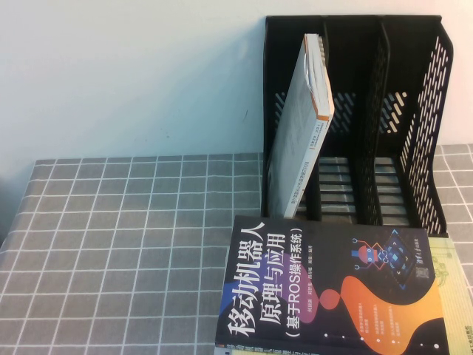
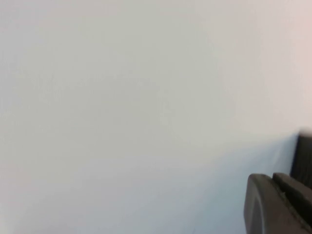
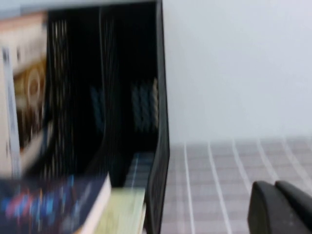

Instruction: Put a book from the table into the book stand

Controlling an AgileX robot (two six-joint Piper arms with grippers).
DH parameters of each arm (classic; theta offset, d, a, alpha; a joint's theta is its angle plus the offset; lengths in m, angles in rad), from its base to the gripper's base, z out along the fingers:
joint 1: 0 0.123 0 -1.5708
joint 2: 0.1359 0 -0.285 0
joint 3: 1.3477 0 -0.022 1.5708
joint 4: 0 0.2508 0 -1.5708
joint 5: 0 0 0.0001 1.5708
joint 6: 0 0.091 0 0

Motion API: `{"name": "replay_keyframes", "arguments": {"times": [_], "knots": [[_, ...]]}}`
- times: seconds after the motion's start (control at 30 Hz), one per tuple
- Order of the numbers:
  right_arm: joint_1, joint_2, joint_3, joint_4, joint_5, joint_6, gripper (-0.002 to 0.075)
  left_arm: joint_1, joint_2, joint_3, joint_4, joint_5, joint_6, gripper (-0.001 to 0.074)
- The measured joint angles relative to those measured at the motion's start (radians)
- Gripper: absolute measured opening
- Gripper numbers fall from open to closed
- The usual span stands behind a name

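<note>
Grey grid-cloth table (image 1: 111, 244) beneath a pale wall (image 1: 126, 74).
The book (image 1: 325, 296) lies flat before the black book stand (image 1: 369, 118), atop a yellow-green book (image 1: 454, 274). Left gripper (image 2: 280, 204) faces wall, right gripper (image 3: 282, 209) near the stand; grip of either: cannot tell.

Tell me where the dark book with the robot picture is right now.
In the high view the book lies flat on the table at near right, just before the black book stand, atop a yellow-green book.

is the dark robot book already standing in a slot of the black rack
No, the book lies flat on the table in front of the book stand, on top of a yellow-green book.
</note>
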Motion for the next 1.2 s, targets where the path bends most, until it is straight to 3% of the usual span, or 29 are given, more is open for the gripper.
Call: {"name": "replay_keyframes", "arguments": {"times": [0.17, 0.4, 0.77, 0.9, 1.2], "knots": [[0.0, 0.0, 0.0, 0.004, -0.233, -0.011, -0.0003, 0.0, 0.0, 0.0, 0.0, -0.223, 0.0, -0.0003], [0.0, -0.001, 0.0, 0.01, -0.386, -0.023, -0.0003, 0.0, 0.0, 0.0, -0.003, -0.313, 0.01, -0.0003], [0.0, -0.002, 0.0, 0.013, -0.678, 0.015, -0.0003, 0.0, -0.002, 0.0, -0.042, -0.509, -0.17, -0.0003], [0.0, -0.002, -0.057, 0.018, -0.692, 0.053, -0.0003, 0.0, -0.002, -0.043, -0.068, -0.501, -0.179, -0.0003], [0.0, 0.049, -0.393, 0.018, -0.58, 0.056, -0.0003, 0.0, 0.04, -0.407, -0.079, -0.286, -0.019, -0.0003]]}}
